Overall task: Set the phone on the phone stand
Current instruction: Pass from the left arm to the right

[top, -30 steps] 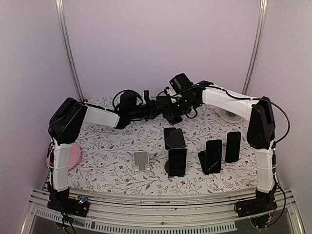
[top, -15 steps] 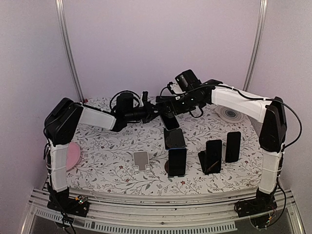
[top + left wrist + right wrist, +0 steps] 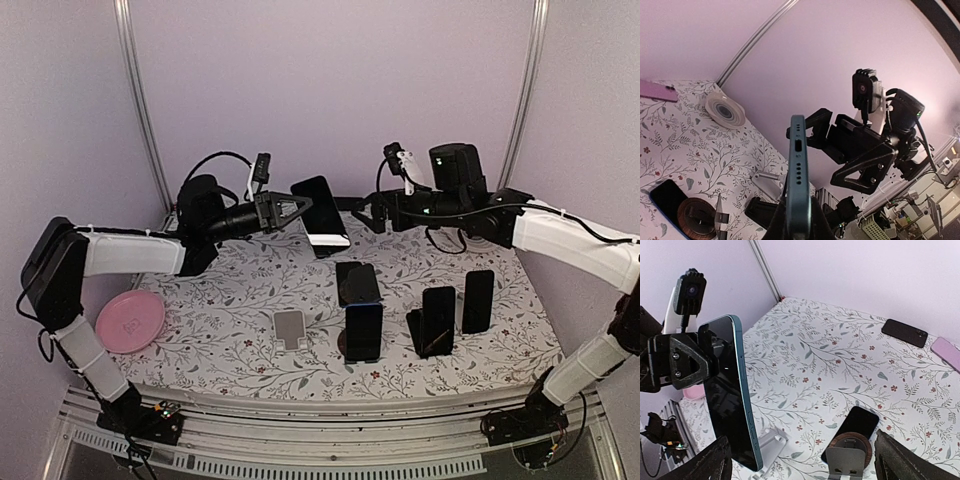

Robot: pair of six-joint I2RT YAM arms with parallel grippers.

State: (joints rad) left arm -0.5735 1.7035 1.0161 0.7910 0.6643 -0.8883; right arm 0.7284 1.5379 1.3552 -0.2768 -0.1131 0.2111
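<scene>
Teal metal ran along the edge of the phone (image 3: 730, 390), which hung in the air above the back of the desk (image 3: 220, 290), well apart from every stand. The left gripper (image 3: 300, 212) had its jaws clenched on one long side of it, and they seemed to press on the two flat faces. The right gripper (image 3: 375, 213) stood near, its jaws released and grasping nothing.

I judged the phone to be stiff, rather light, slippery on its glass, and fragile if dropped. A hold near one end left the other end free to enter the cradle first.

The pale phone stand (image 3: 289, 328) at the front carried nothing. The stand with a round wooden base (image 3: 849, 450) carried a dark phone (image 3: 855, 425), and the other dark stands to the right seemed occupied too. The pink plate (image 3: 130, 322) held nothing.
</scene>
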